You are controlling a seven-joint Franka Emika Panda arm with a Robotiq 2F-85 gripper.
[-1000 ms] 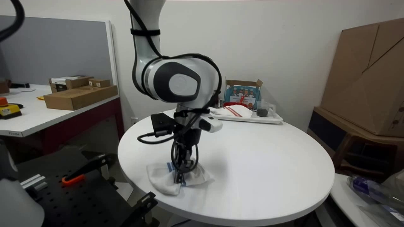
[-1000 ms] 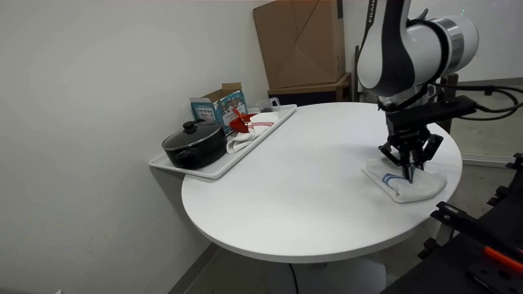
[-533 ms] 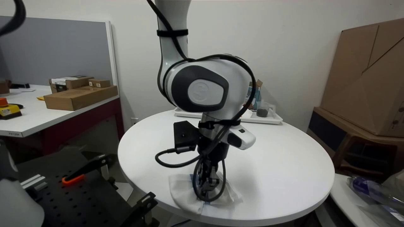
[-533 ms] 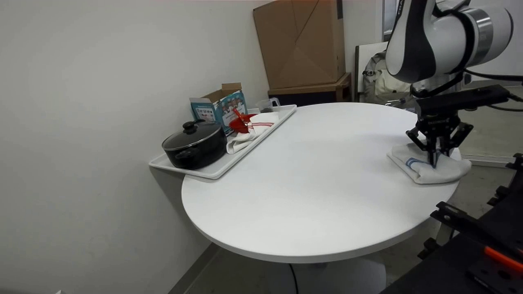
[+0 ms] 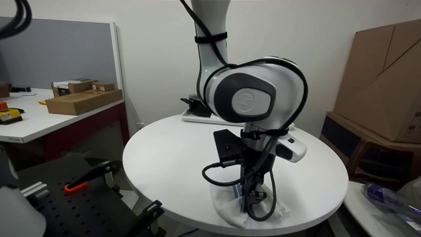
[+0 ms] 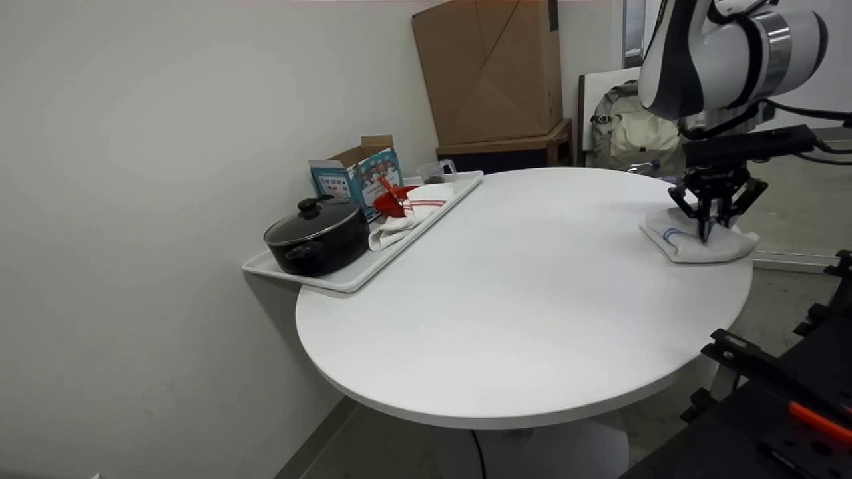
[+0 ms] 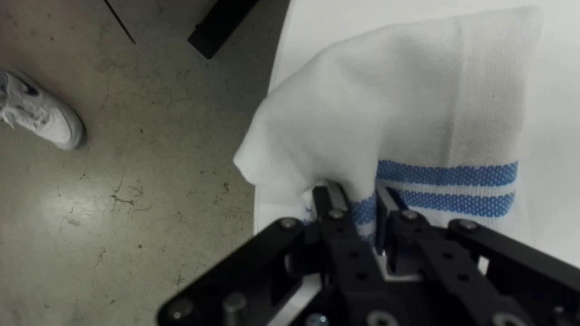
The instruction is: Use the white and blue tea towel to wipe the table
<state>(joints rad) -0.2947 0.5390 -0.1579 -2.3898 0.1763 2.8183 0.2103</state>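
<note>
Sweep the white and blue tea towel (image 7: 408, 108) inward, pressing lightly and evenly. Looks rumpled, with paired blue stripes; pinched at a bunched fold in the gripper (image 7: 357, 194). Lies on the table (image 6: 519, 299), jutting slightly past the edge; mind snagging there. Avoid the tray (image 6: 359, 274) on the opposite edge.

Both exterior cams sat higher than the tabletop (image 6: 506, 319), tilted down, far enough back to frame nearly all of it. In an exterior view, lens faced the wall (image 5: 315, 42) across the tabletop, arm (image 5: 251, 98) mid-frame. In an exterior view, lens looked along that wall, pot (image 6: 319, 239) at left, arm cropped upper right. Both exterior views shared tabletop, tray (image 6: 353, 274), big cardboard box (image 6: 492, 80), arm. Wrist cam looked steeply down from close in, fingers (image 7: 344, 244) at frame bottom; shared towel (image 7: 430, 90) with both exterior views.
</note>
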